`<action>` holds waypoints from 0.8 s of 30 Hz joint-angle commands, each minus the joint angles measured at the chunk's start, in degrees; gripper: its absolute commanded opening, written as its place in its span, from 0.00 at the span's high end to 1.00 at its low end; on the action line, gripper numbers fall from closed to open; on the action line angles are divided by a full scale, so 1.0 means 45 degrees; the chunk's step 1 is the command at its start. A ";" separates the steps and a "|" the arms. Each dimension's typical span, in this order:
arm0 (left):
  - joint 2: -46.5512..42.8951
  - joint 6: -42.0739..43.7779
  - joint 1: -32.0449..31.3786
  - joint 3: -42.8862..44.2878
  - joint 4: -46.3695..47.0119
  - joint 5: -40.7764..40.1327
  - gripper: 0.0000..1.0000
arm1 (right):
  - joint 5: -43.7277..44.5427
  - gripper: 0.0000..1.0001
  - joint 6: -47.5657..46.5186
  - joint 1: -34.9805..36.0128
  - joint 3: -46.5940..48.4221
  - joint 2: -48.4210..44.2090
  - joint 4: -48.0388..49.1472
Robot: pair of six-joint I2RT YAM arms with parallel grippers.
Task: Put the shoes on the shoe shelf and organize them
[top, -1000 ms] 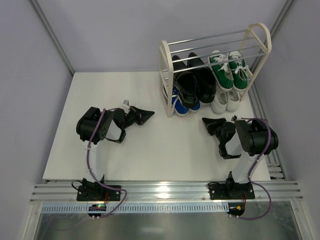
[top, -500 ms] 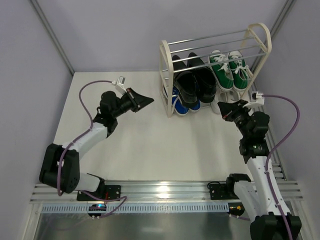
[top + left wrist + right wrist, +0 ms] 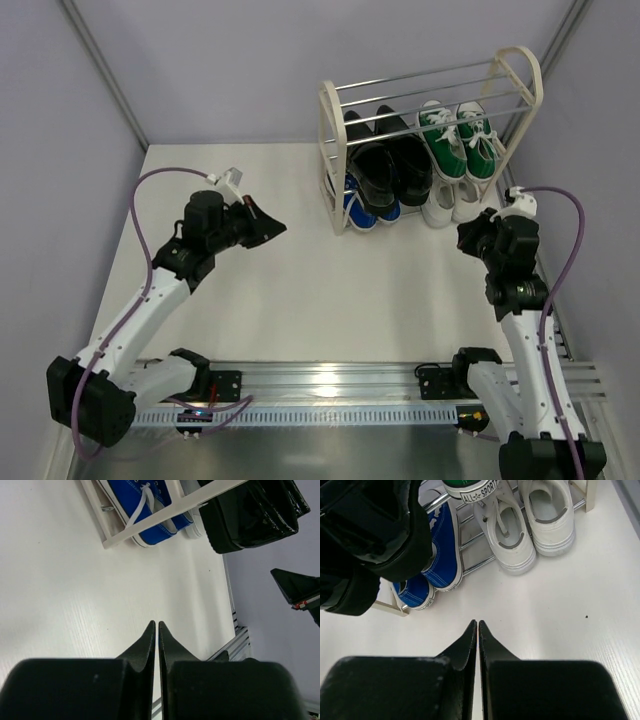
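Tucked side by side, to fit, on the chrome-rod, cream-sided shoe shelf [image 3: 520, 62] at the white table [image 3: 300, 300] far right corner: glossy black leather shoes [image 3: 390, 160], green sneakers [image 3: 460, 140], blue sneakers [image 3: 358, 208], white sneakers [image 3: 450, 202] (looks done). Left gripper [image 3: 281, 228] and right gripper [image 3: 468, 236] pinched together, empty, hanging clear.

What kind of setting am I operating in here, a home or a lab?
Most likely a lab test cell, not a home: a white table boxed in by plain panels, an aluminium mounting rail along its near edge, one small shoe shelf staged.
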 commanded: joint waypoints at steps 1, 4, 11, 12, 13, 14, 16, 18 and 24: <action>-0.0495 0.0759 -0.0043 0.0244 -0.1286 -0.0576 0.99 | -0.1122 0.96 0.0006 -0.0249 0.1202 0.1986 0.1389; -0.0652 0.0897 -0.0043 0.0245 -0.1580 -0.0752 1.00 | -0.2337 0.96 0.0319 -0.0309 0.2354 0.3882 0.2424; -0.1160 0.0975 -0.0043 -0.0107 -0.1307 -0.0771 1.00 | -0.2769 0.96 0.0340 -0.0309 0.4721 0.6638 0.3054; -0.1179 0.0995 -0.0043 -0.0127 -0.1306 -0.0791 1.00 | -0.2846 0.96 0.0320 -0.0309 0.5148 0.6872 0.3015; -0.1179 0.0995 -0.0043 -0.0166 -0.1287 -0.0791 1.00 | -0.2944 0.96 0.0320 -0.0309 0.5288 0.7416 0.3015; -0.1199 0.0995 -0.0043 -0.0205 -0.1229 -0.0791 1.00 | -0.3157 0.96 0.0320 -0.0309 0.5444 0.7653 0.3034; -0.1140 0.0975 -0.0043 -0.0244 -0.1073 -0.0713 1.00 | -0.3471 0.96 0.0301 -0.0309 0.5952 0.8220 0.3034; -0.1121 0.0897 -0.0043 -0.0283 -0.0994 -0.0655 1.00 | -0.3842 0.96 0.0223 -0.0289 0.6477 0.9060 0.2937; -0.1101 0.0838 -0.0043 -0.0400 -0.0779 -0.0635 1.00 | -0.2932 0.96 -0.0168 0.0140 0.7962 1.0778 0.2079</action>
